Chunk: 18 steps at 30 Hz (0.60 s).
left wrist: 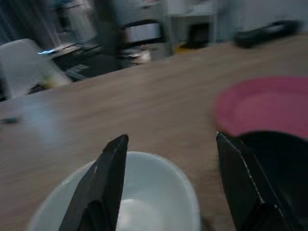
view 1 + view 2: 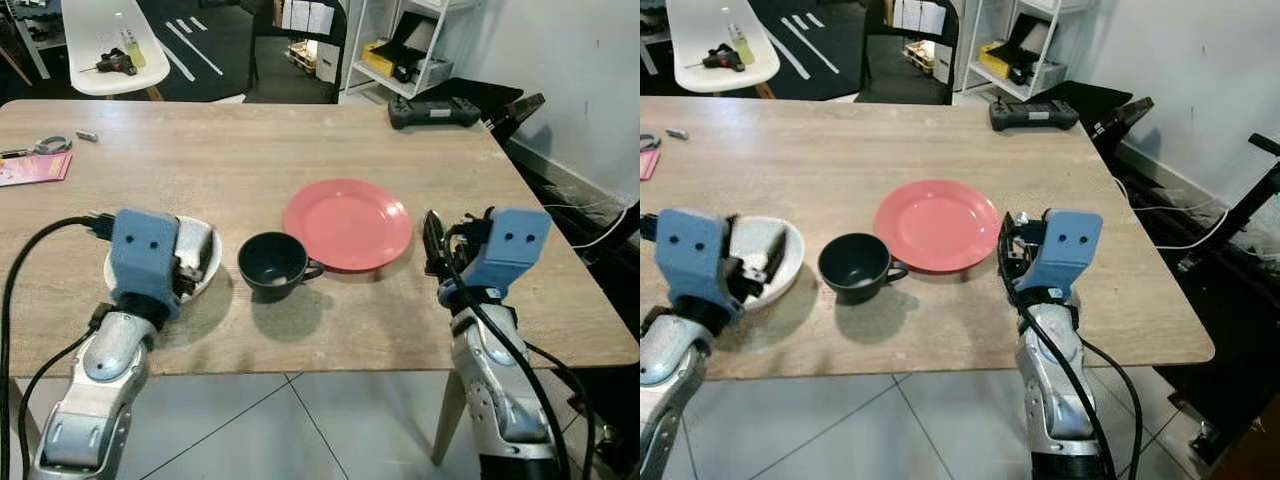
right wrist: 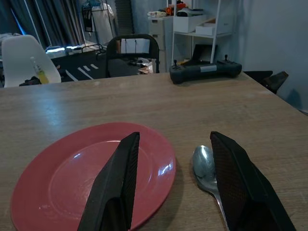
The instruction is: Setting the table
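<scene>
A red plate (image 2: 347, 222) lies in the middle of the wooden table (image 2: 220, 150). Left of it, close by, stands a dark cup (image 2: 272, 263) with its handle toward the plate. A white bowl (image 1: 159, 166) sits left of the cup. My left gripper (image 1: 171, 139) hovers open over the bowl, its fingers straddling the right rim. My right gripper (image 3: 174, 137) is open at the plate's right edge, low over the table. A metal spoon (image 3: 206, 166) lies on the wood between its fingers, just right of the plate.
A black controller (image 2: 433, 110) rests at the table's far right edge. A pink booklet (image 2: 35, 168) and small metal items (image 2: 52, 145) lie far left. Beyond the table stand a white chair (image 2: 105, 40) and a shelf (image 2: 405, 45). The table's near edge runs just under both wrists.
</scene>
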{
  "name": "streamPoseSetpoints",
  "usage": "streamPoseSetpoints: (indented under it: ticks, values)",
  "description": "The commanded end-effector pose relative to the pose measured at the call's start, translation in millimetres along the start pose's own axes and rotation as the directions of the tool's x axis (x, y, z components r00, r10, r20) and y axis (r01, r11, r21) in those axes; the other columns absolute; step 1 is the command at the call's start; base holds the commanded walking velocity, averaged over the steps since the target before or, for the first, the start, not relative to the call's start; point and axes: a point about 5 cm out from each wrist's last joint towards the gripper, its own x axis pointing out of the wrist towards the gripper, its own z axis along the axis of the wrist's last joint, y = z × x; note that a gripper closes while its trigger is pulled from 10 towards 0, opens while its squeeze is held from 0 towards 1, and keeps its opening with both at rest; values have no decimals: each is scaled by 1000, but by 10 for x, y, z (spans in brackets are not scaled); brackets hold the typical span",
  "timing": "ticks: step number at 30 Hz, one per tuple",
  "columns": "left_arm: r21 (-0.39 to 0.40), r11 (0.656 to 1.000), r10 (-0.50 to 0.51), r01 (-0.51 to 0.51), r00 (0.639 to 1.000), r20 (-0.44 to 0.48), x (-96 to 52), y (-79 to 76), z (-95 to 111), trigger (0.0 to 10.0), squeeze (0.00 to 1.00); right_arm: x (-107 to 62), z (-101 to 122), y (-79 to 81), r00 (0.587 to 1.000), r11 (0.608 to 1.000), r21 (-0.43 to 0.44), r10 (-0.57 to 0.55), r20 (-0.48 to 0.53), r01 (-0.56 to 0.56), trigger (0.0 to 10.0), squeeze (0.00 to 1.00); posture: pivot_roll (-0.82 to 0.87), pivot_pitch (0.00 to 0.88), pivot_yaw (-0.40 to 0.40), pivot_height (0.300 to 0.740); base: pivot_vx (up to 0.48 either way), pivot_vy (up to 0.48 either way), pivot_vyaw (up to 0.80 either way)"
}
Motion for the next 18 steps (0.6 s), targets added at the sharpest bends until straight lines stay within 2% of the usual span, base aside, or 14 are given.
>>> streamPoseSetpoints:
  ticks: [1,4,5,6,7,8,10,12,18]
  values:
    - [-40,995,-91,91,996,1,-30,-84,0,10000,0,5,-16,-57,1000,999,25,-29,-4,29,10000,0,46,42,15,740,0,0,0]
    - [-77,980,-182,183,983,20,-43,-189,49,10000,0,-3,-32,-83,999,997,56,-45,-15,46,10000,0,42,40,14,740,0,0,0]
    - [-77,980,-182,183,983,20,-43,-189,49,10000,0,-3,-32,-83,999,997,56,-45,-15,46,10000,0,42,40,14,740,0,0,0]
    - [-68,967,-241,244,969,44,-44,-290,97,10000,0,-27,-49,-113,999,997,55,-51,-17,52,10000,0,34,38,17,740,0,0,0]
    - [-68,967,-241,244,969,44,-44,-290,97,10000,0,-27,-49,-113,999,997,55,-51,-17,52,10000,0,34,38,17,740,0,0,0]
    - [-58,969,-237,240,970,49,-36,-305,104,10000,0,-37,-55,-123,999,997,51,-52,-18,52,10000,0,34,38,17,740,0,0,0]
    - [-49,987,-147,150,988,50,14,-282,81,10000,0,-53,-78,-135,998,998,43,-52,-23,53,10000,0,27,31,25,740,0,0,0]
    - [-62,992,-105,107,994,37,36,-262,46,10000,0,-54,-89,-131,998,998,44,-50,-24,51,10000,0,25,27,27,740,0,0,0]
    - [-80,996,-43,44,999,20,67,-261,0,10000,0,-46,-85,-89,999,998,44,-32,-18,33,10000,0,24,25,27,740,0,0,0]
